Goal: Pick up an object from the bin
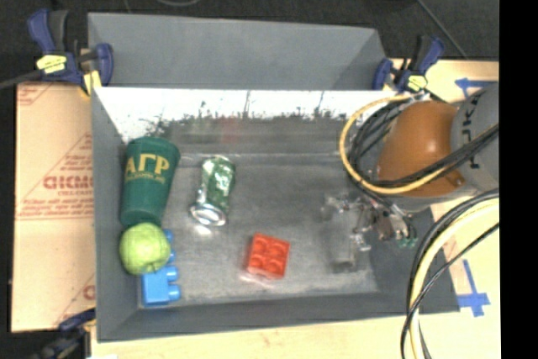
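Tool (360,233) over bare bin (290,189) floor, rt side | open/shut: can't tell | green cup (149,182) marked "ΑΓΡ"

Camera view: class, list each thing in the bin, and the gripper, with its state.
Green foam sleeve: lying on its side, left.
Green can: lying on its side, dented.
Blue brick: flat, front-left corner.
Green apple: whole, touching the blue brick.
Red brick: studs up, lying alone.
Gripper: over bare floor of the bin, right side, apart from all things.

Dark green cup (150,181) with perhaps yellow lettering, green-and-white can (213,191), red brick (267,256), blue brick (160,286), yellow-green apple (143,249).
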